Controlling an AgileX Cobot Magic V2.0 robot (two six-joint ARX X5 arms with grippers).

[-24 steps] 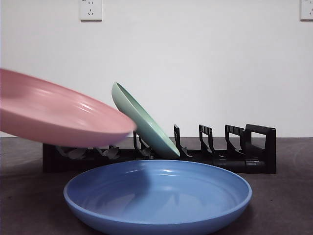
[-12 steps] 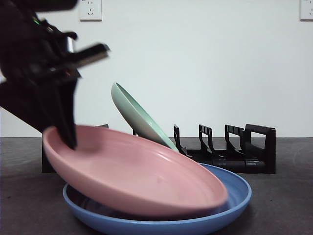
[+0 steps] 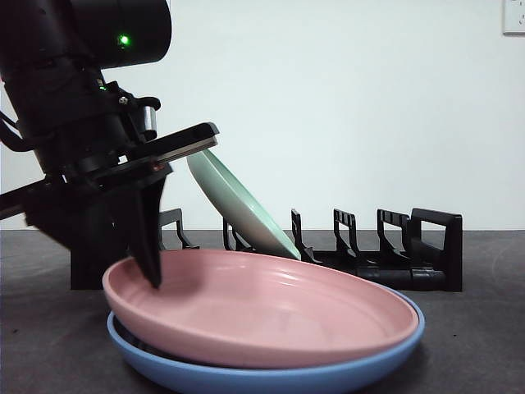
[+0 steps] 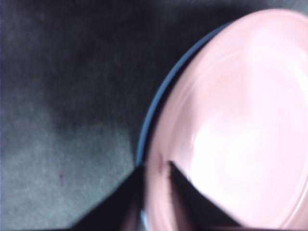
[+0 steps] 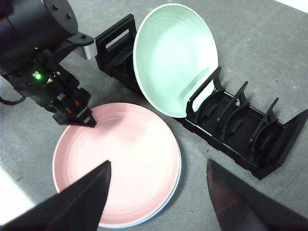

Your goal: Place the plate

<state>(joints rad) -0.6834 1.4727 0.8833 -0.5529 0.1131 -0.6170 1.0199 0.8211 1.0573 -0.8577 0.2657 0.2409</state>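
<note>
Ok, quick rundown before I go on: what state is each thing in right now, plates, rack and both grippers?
Pink plate: lying nested in the blue plate, rim between the left gripper's jaws.
Blue plate: flat on the table, under the pink one.
Green plate: leaning in the rack.
Rack: on the table, other slots unfilled.
Left gripper: shut on the pink plate's rim.
Right gripper: open, above the plates, holding nothing.

The rim of the pink plate [image 4: 231,120] is clamped between the two dark jaws of the left gripper [image 4: 155,168], while a thin blue edge of a second plate [image 4: 159,101] is seen just beneath it, over a dark grey table [image 4: 67,96]
</note>
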